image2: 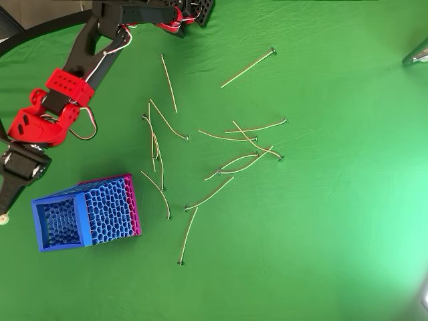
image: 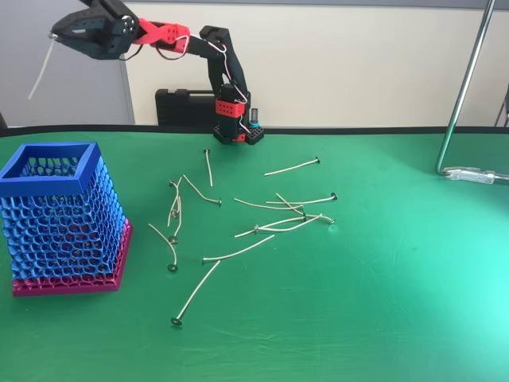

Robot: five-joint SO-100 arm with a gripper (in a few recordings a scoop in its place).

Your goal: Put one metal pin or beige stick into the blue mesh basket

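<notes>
My gripper [image: 57,35] is raised high at the top left, shut on a thin pale pin [image: 40,76] that hangs down and to the left from its fingers. In the wrist view the gripper [image2: 8,194] sits at the left edge, just left of the basket's open top, with the pin's round head [image2: 4,219] below it. The blue mesh basket [image: 49,180] with a pink base stands upright on the green cloth at the left [image2: 59,200]. Several more pins [image: 238,252] lie scattered across the middle of the table [image2: 209,196].
The arm's black and red base [image: 237,127] stands at the back centre, with a black case [image: 183,107] behind it. A metal stand pole [image: 465,87] and its foot [image: 475,174] are at the right. Bare green cloth lies at the front and right.
</notes>
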